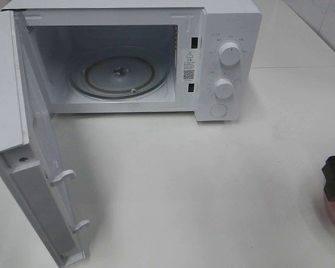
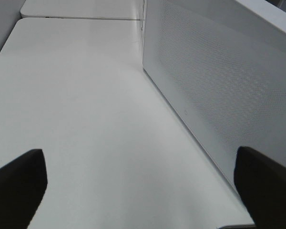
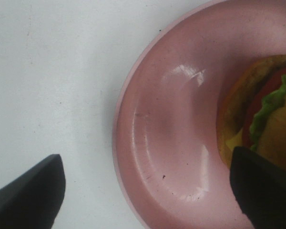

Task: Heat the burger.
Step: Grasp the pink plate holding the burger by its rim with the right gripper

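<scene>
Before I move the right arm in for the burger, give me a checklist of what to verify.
1. Microwave door open wide: ok.
2. Glass turntable with nothing on it: ok.
3. Burger sitting on the pink plate: ok.
4. Right gripper open: ok.
5. Right gripper centred over the burger: not ok, the burger sits off by one finger.
6. Left gripper open, holding nothing, away from the plate: ok.
</scene>
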You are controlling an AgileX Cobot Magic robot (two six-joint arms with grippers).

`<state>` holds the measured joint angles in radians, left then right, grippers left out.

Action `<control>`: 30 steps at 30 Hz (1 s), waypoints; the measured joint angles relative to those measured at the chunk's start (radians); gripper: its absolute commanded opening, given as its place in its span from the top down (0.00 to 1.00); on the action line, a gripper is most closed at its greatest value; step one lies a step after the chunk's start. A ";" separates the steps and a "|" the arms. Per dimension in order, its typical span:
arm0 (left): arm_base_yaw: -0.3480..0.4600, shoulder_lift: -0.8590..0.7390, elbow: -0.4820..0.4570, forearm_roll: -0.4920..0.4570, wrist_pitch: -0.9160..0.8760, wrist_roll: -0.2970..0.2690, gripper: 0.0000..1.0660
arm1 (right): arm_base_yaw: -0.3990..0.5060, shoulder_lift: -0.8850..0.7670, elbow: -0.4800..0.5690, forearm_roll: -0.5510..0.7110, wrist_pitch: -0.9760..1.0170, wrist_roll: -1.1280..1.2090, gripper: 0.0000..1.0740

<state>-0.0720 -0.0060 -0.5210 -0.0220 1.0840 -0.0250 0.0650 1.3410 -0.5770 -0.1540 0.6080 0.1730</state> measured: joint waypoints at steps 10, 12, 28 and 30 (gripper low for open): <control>0.000 0.000 0.000 0.000 0.000 0.000 0.06 | 0.000 0.177 0.001 0.000 -0.067 0.019 0.18; 0.000 0.000 0.000 0.000 0.000 0.000 0.06 | 0.000 0.189 0.001 0.000 -0.077 0.024 0.18; 0.000 0.000 0.000 0.000 0.000 0.000 0.06 | 0.000 0.345 -0.024 -0.003 -0.175 0.059 0.20; 0.000 0.000 0.000 0.000 0.000 0.000 0.06 | 0.000 0.354 -0.024 -0.003 -0.178 0.059 0.21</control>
<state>-0.0720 -0.0060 -0.5210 -0.0220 1.0840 -0.0250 0.0650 1.6950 -0.6010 -0.1570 0.4300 0.2320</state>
